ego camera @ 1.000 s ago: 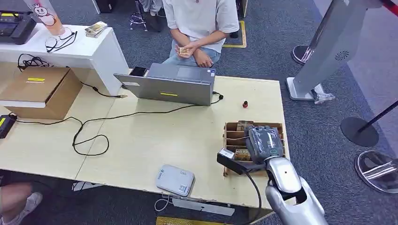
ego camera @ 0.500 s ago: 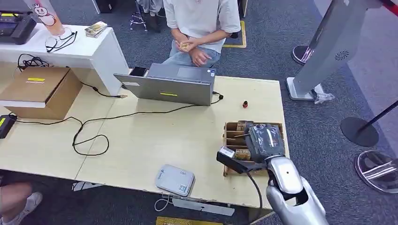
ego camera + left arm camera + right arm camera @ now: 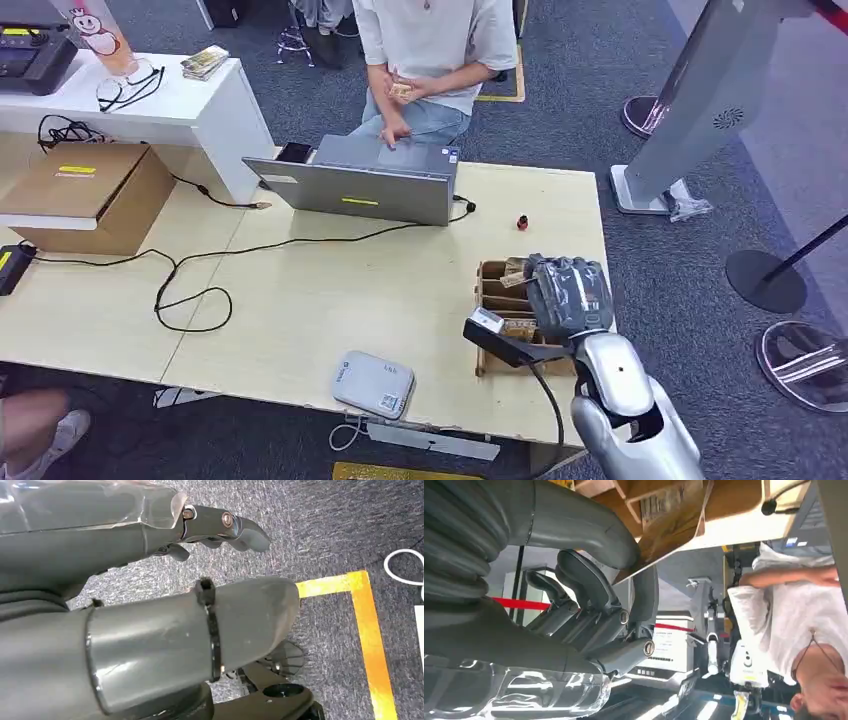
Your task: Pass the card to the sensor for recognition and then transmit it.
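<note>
At the table's right edge stands a wooden card box with several compartments. My right hand hovers over it, fingers curled downward. A brown card tilts up out of the box at the hand's far left side. In the right wrist view that card, printed with a barcode, sits pinched between the thumb and a dark finger. The flat grey sensor lies near the table's front edge, to the left of the hand. My left hand hangs above the carpet holding nothing, its fingers apart.
A closed-angle grey laptop stands at the table's far edge, with a person seated behind it. A black cable loops across the left half. A cardboard box sits at far left. A small red item lies beyond the card box.
My right hand has risen a little over the box and a card now tilts up beside it. The person has reached one hand down to the laptop.
</note>
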Robot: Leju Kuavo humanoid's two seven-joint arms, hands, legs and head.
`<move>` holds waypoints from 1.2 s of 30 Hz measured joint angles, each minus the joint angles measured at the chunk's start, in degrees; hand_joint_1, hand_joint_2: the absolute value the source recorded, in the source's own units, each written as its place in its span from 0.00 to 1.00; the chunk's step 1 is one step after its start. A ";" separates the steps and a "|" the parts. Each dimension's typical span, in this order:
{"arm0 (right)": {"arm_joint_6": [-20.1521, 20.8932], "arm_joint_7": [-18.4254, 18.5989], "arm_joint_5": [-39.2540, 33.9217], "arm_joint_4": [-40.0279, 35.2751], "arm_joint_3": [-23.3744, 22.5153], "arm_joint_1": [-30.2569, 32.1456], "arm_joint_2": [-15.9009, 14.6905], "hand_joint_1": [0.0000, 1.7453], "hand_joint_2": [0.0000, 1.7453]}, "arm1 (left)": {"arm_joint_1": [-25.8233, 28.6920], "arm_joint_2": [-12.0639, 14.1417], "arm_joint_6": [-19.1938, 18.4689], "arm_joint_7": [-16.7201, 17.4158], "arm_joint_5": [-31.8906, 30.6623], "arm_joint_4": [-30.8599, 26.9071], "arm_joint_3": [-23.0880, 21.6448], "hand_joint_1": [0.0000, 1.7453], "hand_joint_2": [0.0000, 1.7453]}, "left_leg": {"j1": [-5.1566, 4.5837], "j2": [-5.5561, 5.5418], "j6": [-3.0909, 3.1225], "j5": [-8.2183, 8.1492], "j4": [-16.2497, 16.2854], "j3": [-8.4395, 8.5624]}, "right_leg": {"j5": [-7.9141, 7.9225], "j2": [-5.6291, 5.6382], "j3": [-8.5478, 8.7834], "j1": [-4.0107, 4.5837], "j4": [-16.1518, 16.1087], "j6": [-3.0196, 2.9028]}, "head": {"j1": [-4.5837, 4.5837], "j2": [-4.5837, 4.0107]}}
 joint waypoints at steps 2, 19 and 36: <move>-0.07 0.00 0.00 -0.70 -0.07 0.14 -0.07 1.00 1.00 | 0.00 0.00 0.11 -0.02 0.11 0.00 0.00 0.00 0.00 | 0.00 0.00 0.00 0.00 0.00 0.00 | 0.00 0.00 0.00 0.00 0.00 0.00 | 0.00 0.00; -0.81 -0.13 -0.42 -4.57 -0.13 0.62 -0.39 1.00 1.00 | 0.11 0.00 0.31 -0.50 0.52 0.00 0.00 0.00 0.00 | 0.00 0.00 0.00 0.00 0.00 0.00 | 0.00 0.00 0.00 0.00 0.00 0.00 | 0.00 0.00; -5.38 -2.56 -1.99 -6.10 -0.13 0.82 -0.37 1.00 1.00 | 0.19 -0.02 0.96 -0.68 0.98 0.00 0.00 0.00 0.00 | 0.00 0.00 0.02 -0.02 0.00 -0.01 | 0.00 0.00 0.00 0.00 0.00 0.00 | 0.00 0.00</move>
